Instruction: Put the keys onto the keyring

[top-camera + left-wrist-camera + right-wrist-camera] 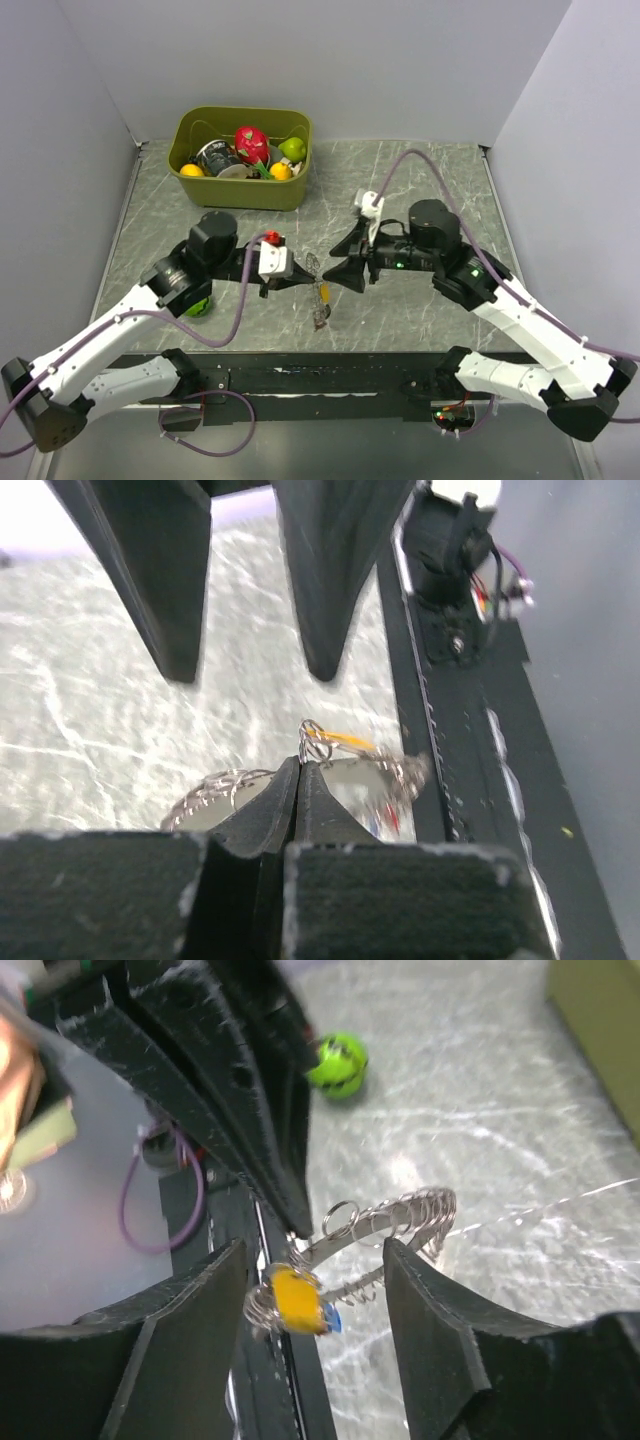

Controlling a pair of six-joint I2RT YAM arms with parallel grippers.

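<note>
You're pinching the keyring (405, 1210) tight in the left gripper (300, 765). Your right gripper (315, 1260) is gaping empty around the yellow key (292, 1298). Threading is seemingly underway, likely needing a close next.

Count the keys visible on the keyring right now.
1 clearly: a yellow-headed key at the near end of the keyring, inside the open right gripper, beside a blue tag. More keys may be hidden among the ring's coils.

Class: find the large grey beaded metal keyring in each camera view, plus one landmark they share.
Top external: grey beaded metal keyring, mid-frame.
Left wrist: bottom centre, pinched by left end effector.
Right wrist: centre, inside open right end effector.
Shared landmark: its yellow-headed key.
</note>
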